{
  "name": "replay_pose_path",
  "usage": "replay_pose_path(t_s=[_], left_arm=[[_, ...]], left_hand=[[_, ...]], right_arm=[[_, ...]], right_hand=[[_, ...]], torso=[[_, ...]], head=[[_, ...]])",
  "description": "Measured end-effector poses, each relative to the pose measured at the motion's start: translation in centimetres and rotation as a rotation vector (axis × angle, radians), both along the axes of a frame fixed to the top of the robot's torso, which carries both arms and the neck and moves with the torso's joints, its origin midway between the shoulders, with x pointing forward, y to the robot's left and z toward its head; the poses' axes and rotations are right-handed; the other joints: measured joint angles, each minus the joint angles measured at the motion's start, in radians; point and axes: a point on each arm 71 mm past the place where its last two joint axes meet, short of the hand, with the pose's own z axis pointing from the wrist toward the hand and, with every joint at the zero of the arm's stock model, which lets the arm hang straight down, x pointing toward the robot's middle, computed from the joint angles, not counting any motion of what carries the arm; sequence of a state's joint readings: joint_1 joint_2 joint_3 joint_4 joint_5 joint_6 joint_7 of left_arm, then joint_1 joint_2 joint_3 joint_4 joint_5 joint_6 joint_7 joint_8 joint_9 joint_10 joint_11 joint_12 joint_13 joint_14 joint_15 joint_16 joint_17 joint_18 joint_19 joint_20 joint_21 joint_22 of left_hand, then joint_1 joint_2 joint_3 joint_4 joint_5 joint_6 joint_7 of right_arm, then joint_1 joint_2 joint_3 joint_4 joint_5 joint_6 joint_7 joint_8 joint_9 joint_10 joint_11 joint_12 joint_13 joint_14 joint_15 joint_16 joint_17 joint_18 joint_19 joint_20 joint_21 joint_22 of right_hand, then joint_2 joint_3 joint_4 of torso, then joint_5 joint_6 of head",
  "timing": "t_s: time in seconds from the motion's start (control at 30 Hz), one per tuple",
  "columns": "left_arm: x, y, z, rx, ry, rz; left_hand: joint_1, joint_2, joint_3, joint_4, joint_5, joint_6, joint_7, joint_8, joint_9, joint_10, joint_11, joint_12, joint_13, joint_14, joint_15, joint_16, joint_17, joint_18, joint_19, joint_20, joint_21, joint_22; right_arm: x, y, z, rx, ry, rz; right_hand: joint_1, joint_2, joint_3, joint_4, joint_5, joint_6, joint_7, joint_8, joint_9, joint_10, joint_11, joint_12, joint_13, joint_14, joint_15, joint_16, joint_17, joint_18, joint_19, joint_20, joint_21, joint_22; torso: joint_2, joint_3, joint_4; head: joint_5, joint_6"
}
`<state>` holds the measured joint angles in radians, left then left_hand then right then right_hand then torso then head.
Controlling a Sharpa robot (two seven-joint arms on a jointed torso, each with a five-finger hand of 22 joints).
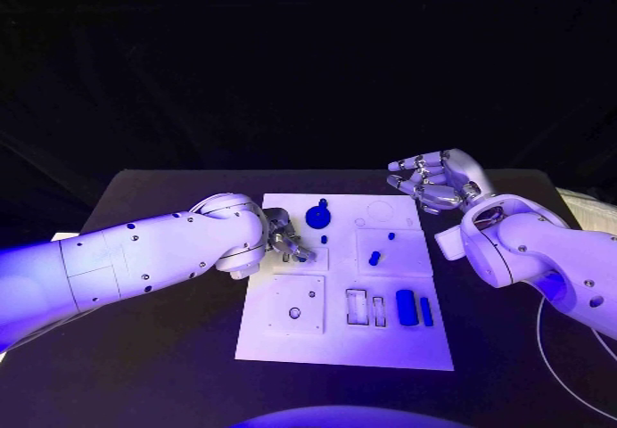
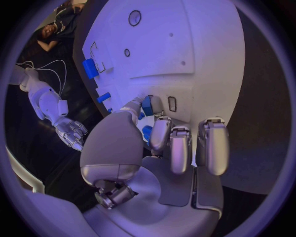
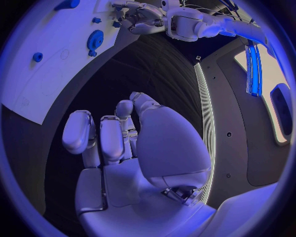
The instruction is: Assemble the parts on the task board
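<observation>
The white task board [image 1: 347, 348] lies in the middle of the black table. My left hand [image 1: 285, 242] hovers over the board's left middle; in the left wrist view its thumb and a finger pinch a small blue part [image 2: 147, 105] beside a narrow slot [image 2: 171, 103]. A blue gear [image 1: 317, 216] lies just beyond that hand. A blue peg [image 1: 374, 259] stands mid-board, and two long blue parts [image 1: 407, 306] lie near the right edge. My right hand [image 1: 435, 183] is raised past the board's far right corner, fingers apart and holding nothing.
Bare black table [image 1: 168, 357] surrounds the board on both sides. The board's near left plate has a round hole [image 1: 294, 313], and rectangular slots [image 1: 357, 306] sit beside the long parts. The right wrist view shows the board [image 3: 43, 79], the gear [image 3: 94, 39] and my left hand [image 3: 138, 12].
</observation>
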<state>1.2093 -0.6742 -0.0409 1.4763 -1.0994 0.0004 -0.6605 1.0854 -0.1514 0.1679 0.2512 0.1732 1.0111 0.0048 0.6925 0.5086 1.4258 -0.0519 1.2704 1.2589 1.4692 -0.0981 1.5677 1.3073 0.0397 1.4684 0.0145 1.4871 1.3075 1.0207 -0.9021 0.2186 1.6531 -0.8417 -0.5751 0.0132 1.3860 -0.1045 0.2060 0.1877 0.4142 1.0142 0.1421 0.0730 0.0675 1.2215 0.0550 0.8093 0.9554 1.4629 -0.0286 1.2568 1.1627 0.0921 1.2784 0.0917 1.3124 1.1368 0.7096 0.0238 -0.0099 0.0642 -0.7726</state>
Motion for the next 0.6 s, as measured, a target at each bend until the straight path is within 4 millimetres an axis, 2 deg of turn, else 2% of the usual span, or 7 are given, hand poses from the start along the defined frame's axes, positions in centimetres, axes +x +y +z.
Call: replay_pose_path(t_s=[0.2, 0.6], left_arm=[[-0.1, -0.02, 0.01, 0.002, 0.002, -0.004], [-0.19, -0.06, 0.01, 0.007, 0.008, -0.009]], left_hand=[[0.004, 0.004, -0.016, 0.016, 0.0, 0.0, 0.0, 0.0, -0.001, 0.0, 0.0, 0.004, 0.001, 0.0, 0.0, 0.0, 0.0, 0.0, 0.0, 0.0, 0.0, 0.0], [0.004, 0.004, -0.026, 0.021, 0.0, 0.0, 0.0, 0.004, -0.002, 0.0, 0.0, 0.004, 0.003, 0.0, 0.0, 0.0, 0.001, 0.0, 0.0, 0.0, 0.0, 0.0]], right_arm=[[-0.02, 0.03, -0.12, 0.0, 0.002, 0.0], [-0.03, 0.03, -0.19, 0.0, 0.003, 0.0]], right_hand=[[0.0, 0.0, 0.0, 0.0, 0.0, 0.0, 0.0, 0.0, 0.0, 0.0, 0.0, 0.0, 0.0, 0.003, 0.003, 0.0, 0.0, 0.0, 0.0, 0.0, 0.0, 0.0], [0.0, 0.0, 0.0, 0.0, 0.0, 0.0, 0.0, 0.0, 0.0, 0.0, 0.0, 0.0, 0.0, 0.002, 0.002, 0.0, 0.0, 0.0, 0.0, 0.0, 0.0, 0.0]], torso=[[0.0, 0.0002, 0.0002], [0.0, 0.0003, 0.0006]], head=[[-0.001, 0.0], [-0.002, 0.001]])
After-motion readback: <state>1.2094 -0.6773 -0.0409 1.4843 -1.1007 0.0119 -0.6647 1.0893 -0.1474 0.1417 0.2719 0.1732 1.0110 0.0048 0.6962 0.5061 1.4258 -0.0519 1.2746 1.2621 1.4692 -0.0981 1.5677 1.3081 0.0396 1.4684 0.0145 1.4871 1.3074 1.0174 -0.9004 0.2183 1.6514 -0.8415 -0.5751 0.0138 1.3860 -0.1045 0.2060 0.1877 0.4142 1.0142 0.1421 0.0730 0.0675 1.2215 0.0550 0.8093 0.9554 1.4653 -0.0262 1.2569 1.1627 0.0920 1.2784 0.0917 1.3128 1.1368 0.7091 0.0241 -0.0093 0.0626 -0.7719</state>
